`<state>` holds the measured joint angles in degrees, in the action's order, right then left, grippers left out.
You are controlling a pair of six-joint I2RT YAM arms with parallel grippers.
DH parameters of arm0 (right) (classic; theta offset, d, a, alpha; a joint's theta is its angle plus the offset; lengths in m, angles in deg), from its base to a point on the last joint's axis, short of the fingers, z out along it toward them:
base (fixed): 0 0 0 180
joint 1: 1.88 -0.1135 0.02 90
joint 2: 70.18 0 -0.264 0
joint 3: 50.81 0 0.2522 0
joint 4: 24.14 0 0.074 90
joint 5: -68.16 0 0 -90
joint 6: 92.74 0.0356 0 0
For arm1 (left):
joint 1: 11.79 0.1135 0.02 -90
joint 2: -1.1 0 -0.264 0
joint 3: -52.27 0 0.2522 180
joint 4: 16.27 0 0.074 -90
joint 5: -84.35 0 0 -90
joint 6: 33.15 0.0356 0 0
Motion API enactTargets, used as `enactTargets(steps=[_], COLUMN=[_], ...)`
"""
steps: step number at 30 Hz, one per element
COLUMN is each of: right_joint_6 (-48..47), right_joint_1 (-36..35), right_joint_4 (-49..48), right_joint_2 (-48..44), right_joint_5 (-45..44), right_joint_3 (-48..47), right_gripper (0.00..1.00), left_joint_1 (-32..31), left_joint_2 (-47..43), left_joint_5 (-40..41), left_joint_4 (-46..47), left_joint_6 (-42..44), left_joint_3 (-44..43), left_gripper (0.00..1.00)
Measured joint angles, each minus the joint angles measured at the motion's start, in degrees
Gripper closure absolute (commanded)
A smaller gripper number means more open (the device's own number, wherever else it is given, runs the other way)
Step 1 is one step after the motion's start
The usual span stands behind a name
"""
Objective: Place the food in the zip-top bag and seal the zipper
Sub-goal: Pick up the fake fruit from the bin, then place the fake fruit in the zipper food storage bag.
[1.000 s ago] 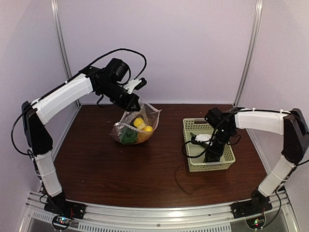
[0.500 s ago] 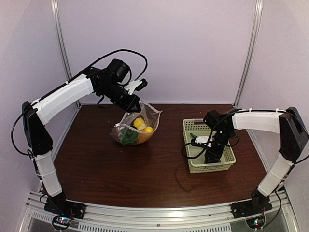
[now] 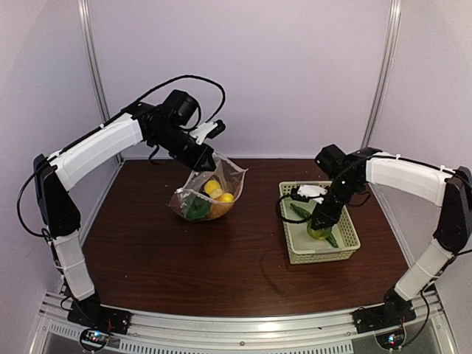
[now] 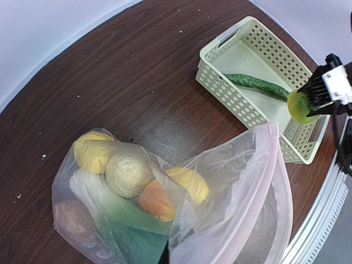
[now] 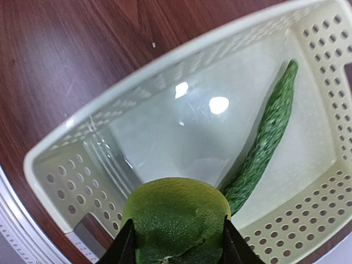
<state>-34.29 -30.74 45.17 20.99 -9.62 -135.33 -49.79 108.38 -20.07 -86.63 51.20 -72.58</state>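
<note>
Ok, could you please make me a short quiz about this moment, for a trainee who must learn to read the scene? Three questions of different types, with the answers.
1. True or false: the cucumber lies inside the basket.
2. What does the right gripper grip?
A) the basket's rim
B) the round green piece
C) nothing
3. Fill in the gap: the left gripper holds up the ___ by its upper edge, with food already inside.

Key
1. True.
2. B; a finger presses on each side of it.
3. The zip-top bag.
</note>
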Motion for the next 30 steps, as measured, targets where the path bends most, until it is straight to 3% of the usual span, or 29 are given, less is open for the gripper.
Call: enactTargets(steps=[10, 17, 26, 30], right_joint_6=[0.1, 4.5, 4.2, 2.8], right_joint_1=[0.0, -2.9, -13.3, -16.3], right_joint_4=[-1.8, -4.4, -4.5, -4.9], right_joint_2=[-6.3, 1.9, 7.7, 8.0], right_joint_5=[18.2, 30.2, 31.3, 26.4], right_joint_3=[-18.4, -35.1, -42.3, -43.3], right_gripper=[0.62, 0.62, 0.62, 0.62], left_joint_1=[0.0, 0.0, 0.0, 0.0], left_joint_2=[0.0, 0.0, -4.5, -8.0], left_joint_5=[-3.1, -5.8, -11.6, -13.9], left_joint_4=[2.2, 3.7, 7.4, 9.3], left_joint_6=[-0.2, -1.0, -3.3, -4.3], left_joint_3=[1.1, 2.0, 5.1, 6.8], left_gripper=[1.00, 1.00, 1.00, 1.00])
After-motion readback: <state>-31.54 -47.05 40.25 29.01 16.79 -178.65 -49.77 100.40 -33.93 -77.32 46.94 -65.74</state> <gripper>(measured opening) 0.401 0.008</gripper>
